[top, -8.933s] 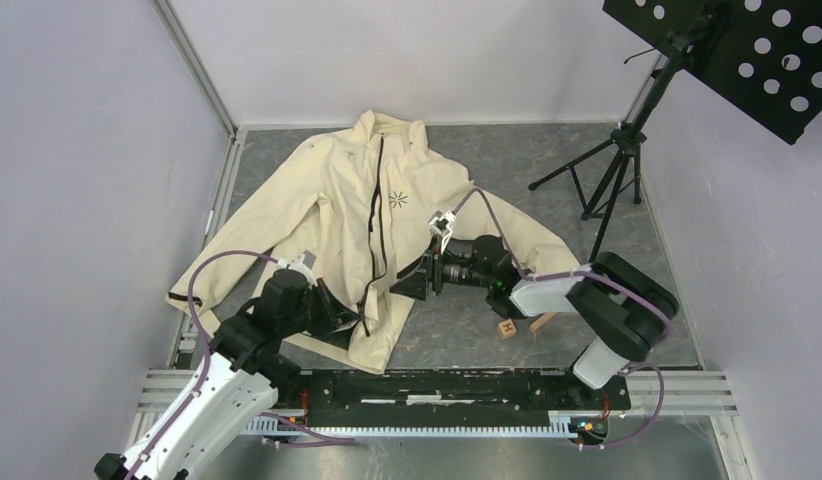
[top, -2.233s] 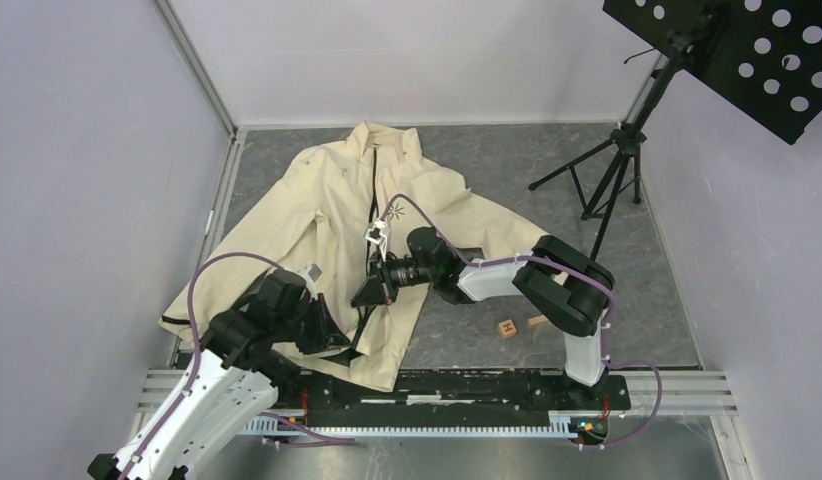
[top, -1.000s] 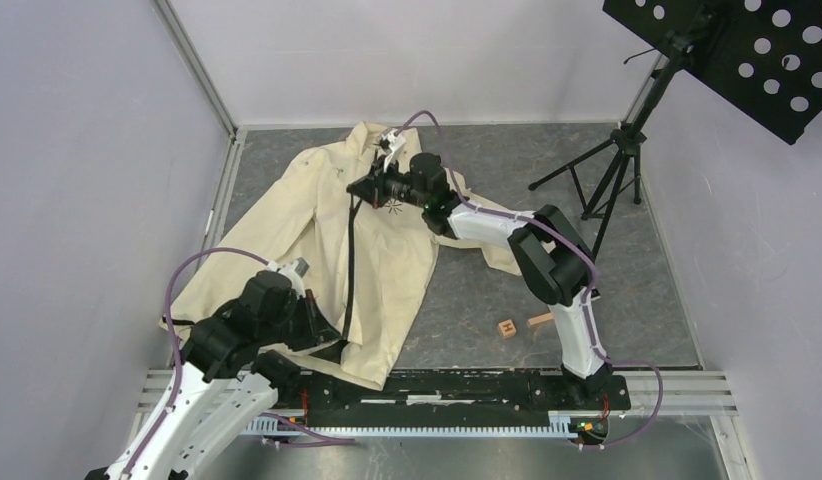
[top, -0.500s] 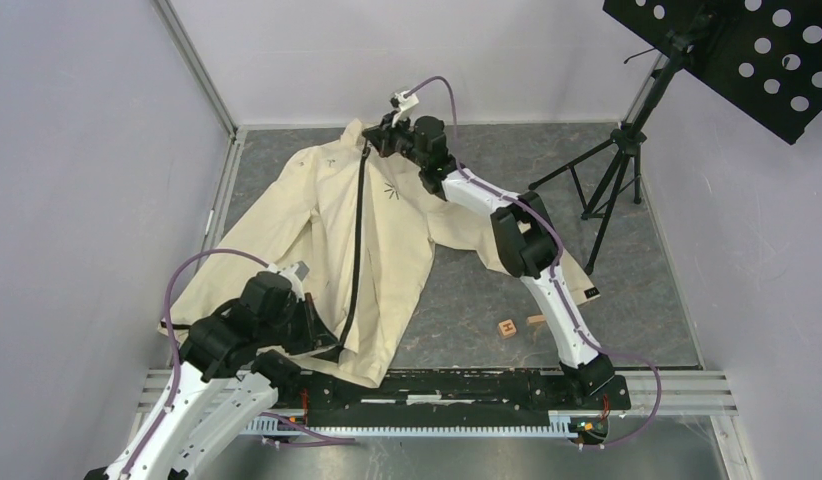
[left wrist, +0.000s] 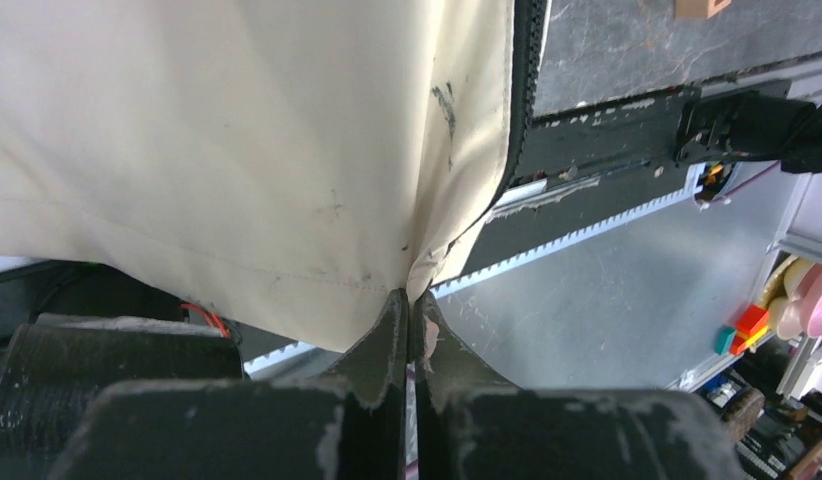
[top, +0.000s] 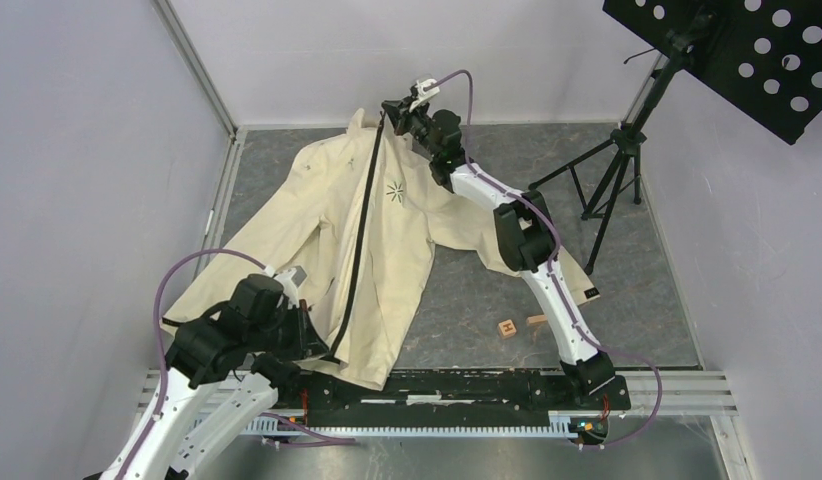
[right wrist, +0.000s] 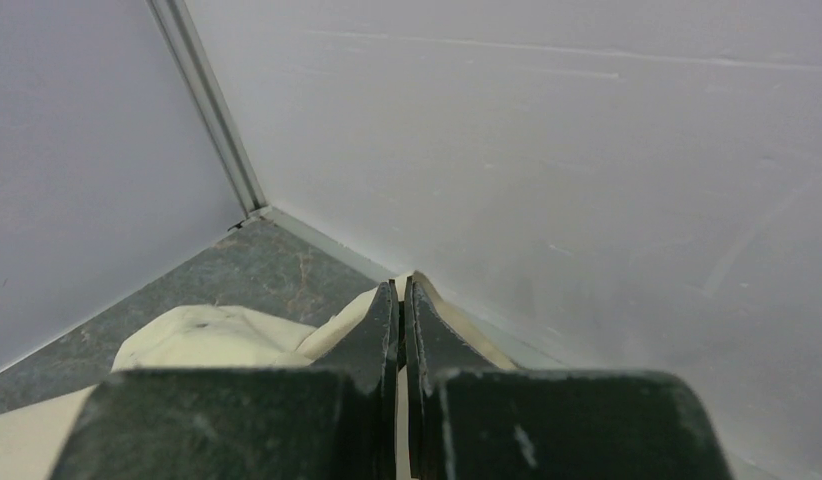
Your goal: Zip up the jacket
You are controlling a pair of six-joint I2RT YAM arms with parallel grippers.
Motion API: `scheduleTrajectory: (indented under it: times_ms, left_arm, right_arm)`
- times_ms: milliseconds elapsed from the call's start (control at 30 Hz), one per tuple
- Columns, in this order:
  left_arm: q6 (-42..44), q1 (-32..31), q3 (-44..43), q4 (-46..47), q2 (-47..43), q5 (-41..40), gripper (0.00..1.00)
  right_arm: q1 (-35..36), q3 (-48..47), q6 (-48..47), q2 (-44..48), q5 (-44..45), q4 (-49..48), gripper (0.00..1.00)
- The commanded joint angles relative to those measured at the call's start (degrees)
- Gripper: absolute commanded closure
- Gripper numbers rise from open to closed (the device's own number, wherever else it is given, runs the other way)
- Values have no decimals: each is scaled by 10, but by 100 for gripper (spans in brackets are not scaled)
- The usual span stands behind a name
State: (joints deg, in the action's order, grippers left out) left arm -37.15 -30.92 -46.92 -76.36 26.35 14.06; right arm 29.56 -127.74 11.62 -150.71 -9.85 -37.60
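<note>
— Where does the jacket lie?

— We find the jacket (top: pixel 317 215) spread front-up on the grey floor just beyond the base rail (top: pixel 467 388). Its hem is nearest the rail and its collar farthest from it. The dark zipper (top: pixel 359 230) runs as one straight line from hem to collar.

— And the grippers?

— The left gripper (left wrist: pixel 409 300) sits just beyond the rail's left end, clenched on the hem at the zipper's foot. Its wrist view shows the cloth puckered between the fingers. The right gripper (right wrist: pixel 401 290), farthest from the rail, is pinched together at the collar top with cream cloth at its tips. We record it as grasping the jacket.

— Anything else?

— Two small wooden blocks (top: pixel 507 328) lie just beyond the rail's right half, apart from the jacket.
</note>
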Motion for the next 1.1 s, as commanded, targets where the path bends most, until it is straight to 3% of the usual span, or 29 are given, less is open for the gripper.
scheduleTrajectory:
  times_ms: [0, 400, 567, 667, 767, 967, 1000, 1067]
  left_arm:
    - [36, -4, -2, -147, 0, 67, 98]
    - [20, -4, -3, -179, 10, 65, 98]
    - [24, 3, -38, -121, 73, 6, 98]
    - [-27, 3, -62, -57, 136, -42, 98]
    - [-75, 3, -68, -37, 196, -92, 98]
    - [-133, 3, -63, -41, 262, -241, 97]
    - [-136, 3, -67, -43, 268, -260, 93]
    - [-149, 3, -70, -47, 263, -294, 77]
  right_arm:
    - [-60, -51, -58, -10, 95, -87, 100]
    - [-109, -67, -80, -24, 121, -122, 100]
    - [-104, -39, -83, -18, 103, -138, 100]
    - [-95, -15, -97, -20, 121, -149, 99]
    - [-93, -23, -100, -32, 138, -135, 85]
    - [-92, -5, -101, 13, 151, -29, 29]
    - [-90, 10, -98, 37, 158, 9, 20]
    - [-90, 40, -78, 91, 164, 99, 10]
